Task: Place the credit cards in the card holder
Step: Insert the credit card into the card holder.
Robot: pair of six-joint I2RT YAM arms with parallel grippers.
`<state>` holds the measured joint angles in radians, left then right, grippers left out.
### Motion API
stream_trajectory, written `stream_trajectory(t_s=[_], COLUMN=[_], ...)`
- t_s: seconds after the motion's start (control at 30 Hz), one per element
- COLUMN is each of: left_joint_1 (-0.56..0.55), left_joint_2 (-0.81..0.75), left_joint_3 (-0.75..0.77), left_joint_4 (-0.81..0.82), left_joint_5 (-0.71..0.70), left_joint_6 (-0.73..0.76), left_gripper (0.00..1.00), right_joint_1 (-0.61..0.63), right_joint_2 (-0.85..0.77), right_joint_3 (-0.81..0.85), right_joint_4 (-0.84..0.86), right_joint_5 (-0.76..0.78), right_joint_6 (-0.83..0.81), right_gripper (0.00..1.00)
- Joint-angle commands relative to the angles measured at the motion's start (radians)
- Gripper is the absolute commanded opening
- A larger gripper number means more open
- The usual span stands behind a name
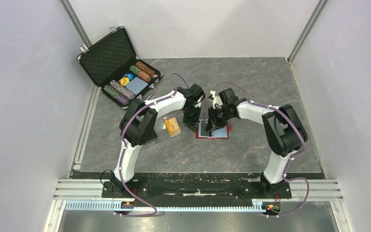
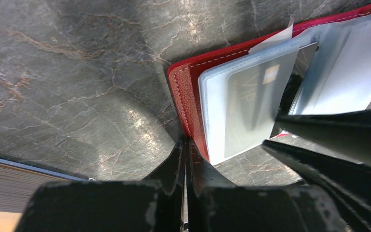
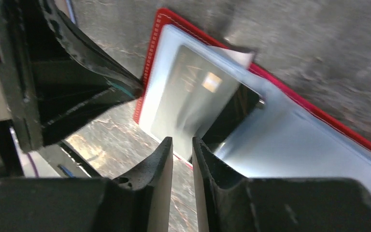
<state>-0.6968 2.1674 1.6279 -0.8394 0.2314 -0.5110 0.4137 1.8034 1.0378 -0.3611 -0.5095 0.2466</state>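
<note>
The red card holder (image 1: 221,135) lies open on the table, its clear sleeves facing up. A pale grey credit card (image 2: 251,104) sits inside the left sleeve, also seen in the right wrist view (image 3: 188,99). My left gripper (image 2: 186,142) is shut, its tips resting at the holder's red left edge (image 2: 183,92). My right gripper (image 3: 182,142) hovers over the holder's near edge, jaws a narrow gap apart with nothing between them. A stack of orange credit cards (image 1: 172,126) sits left of the holder.
An open black chip case (image 1: 110,55) with poker chips stands at the back left. White walls and metal rails enclose the table. The two grippers are close together over the holder.
</note>
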Motion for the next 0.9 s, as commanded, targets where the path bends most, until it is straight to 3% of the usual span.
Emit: stream_trajectory(t_s=[0.0, 0.27, 0.6, 0.87], left_joint_1=[-0.02, -0.022, -0.024, -0.027], left_joint_2=[0.066, 0.052, 0.051, 0.054], left_joint_3=[-0.003, -0.003, -0.01, -0.01], left_joint_4=[-0.011, -0.023, -0.023, -0.023], left_joint_5=[0.021, -0.001, -0.005, -0.004], left_joint_6=[0.03, 0.034, 0.034, 0.036], left_gripper=[0.02, 0.02, 0.02, 0.02], right_joint_1=[0.037, 0.043, 0.025, 0.024], right_joint_2=[0.036, 0.022, -0.024, -0.009], right_joint_3=[0.058, 0.084, 0.087, 0.091], right_joint_4=[0.071, 0.046, -0.089, -0.108], right_joint_5=[-0.096, -0.051, 0.139, 0.166], right_joint_6=[0.056, 0.061, -0.034, -0.062], right_gripper=[0.21, 0.15, 0.34, 0.35])
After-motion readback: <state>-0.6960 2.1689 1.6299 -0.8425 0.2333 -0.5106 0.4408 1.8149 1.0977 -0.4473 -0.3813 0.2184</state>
